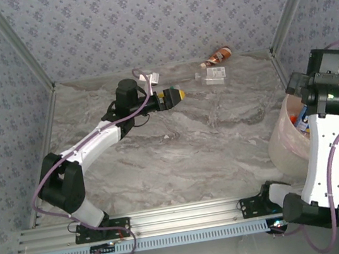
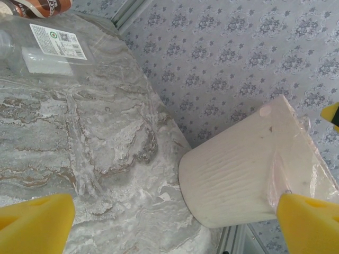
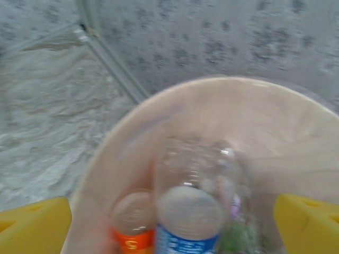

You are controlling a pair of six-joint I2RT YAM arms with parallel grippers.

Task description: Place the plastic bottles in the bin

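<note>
Overhead view: at the right edge of the frame, the right claw (image 3: 169,227) hangs spread above the bin (image 1: 285,141), over a blue-labelled bottle (image 3: 188,225) and an orange-labelled bottle (image 3: 132,230) lying inside. At upper centre the left claw (image 1: 174,95) is spread and empty above the bench (image 1: 180,157). A brown-labelled bottle (image 1: 217,56) and a clear bottle (image 1: 214,74) lie near the top.

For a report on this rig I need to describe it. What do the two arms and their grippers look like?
The left arm and the right arm have white links and rounded black joints, with a thin lilac cable looping along each. The left gripper and the right gripper have blocky, bright yellow fingers.
</note>
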